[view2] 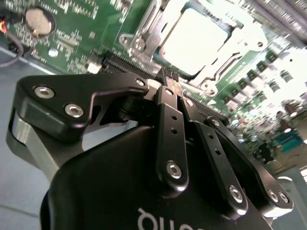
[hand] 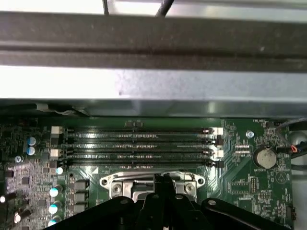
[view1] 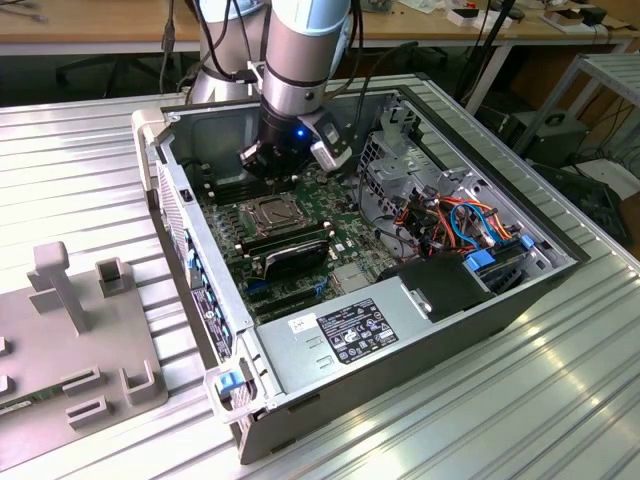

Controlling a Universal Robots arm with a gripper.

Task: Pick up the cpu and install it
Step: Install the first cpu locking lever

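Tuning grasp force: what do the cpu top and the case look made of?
The cpu top looks like bare metal, pale with a dull sheen that glares white under the light. The case looks like grey sheet steel, matte, with folded edges and punched holes. The gripper has its jaws together.

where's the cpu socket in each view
Exterior view: socket on the green board inside the case, just below the claw.
Second wrist view: socket past the shut claw tips, a bright metal square in it.
First wrist view: its frame between the memory slots and the claw.
Shared landmark: the claw.
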